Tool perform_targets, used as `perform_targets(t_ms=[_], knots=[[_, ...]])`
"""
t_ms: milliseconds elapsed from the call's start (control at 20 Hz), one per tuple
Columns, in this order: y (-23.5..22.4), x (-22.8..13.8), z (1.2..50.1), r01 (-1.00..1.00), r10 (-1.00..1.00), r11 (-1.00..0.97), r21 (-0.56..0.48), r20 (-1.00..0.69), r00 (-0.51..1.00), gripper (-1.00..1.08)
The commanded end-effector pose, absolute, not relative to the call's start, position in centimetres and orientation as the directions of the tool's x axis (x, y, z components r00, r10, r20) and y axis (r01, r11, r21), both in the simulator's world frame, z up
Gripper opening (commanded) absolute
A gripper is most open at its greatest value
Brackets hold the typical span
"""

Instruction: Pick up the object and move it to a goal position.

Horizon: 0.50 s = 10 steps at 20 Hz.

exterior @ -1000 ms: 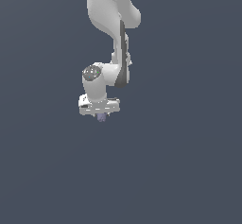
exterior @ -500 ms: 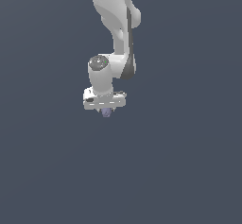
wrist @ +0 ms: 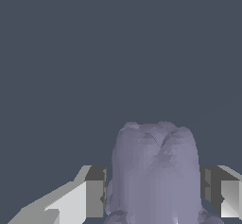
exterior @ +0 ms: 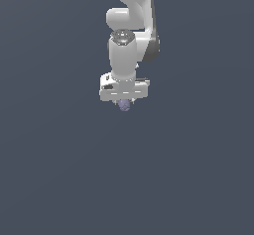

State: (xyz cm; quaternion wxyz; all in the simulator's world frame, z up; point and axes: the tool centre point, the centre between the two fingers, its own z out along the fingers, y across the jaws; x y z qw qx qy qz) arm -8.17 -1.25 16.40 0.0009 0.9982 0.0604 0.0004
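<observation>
The object (exterior: 124, 105) is a small lumpy pale lavender-grey blob hanging just under the white arm's hand in the exterior view. My gripper (exterior: 124, 103) is shut on it, held up against a plain dark grey background. In the wrist view the object (wrist: 156, 171) fills the space between the two fingers (wrist: 94, 192), which press on its sides. Its lower part runs out of the wrist frame.
The white arm (exterior: 133, 30) reaches down from the top edge of the exterior view. Nothing but uniform dark grey shows around and below the hand.
The arm has carried the object toward the exterior view's right and slightly upward over the last second. The wrist has hardly turned. The grip on the object has stayed the same.
</observation>
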Motion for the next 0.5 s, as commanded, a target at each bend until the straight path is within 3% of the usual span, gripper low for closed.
perform_targets(t_ms=[0, 450], knots=[[0.7, -8.5, 19.0, 0.121, 0.121, -0.993, 0.003, 0.001, 0.993, -1.0], [7.1, -9.4, 27.6, 0.121, 0.121, -0.993, 0.004, 0.0, 0.993, -1.0]])
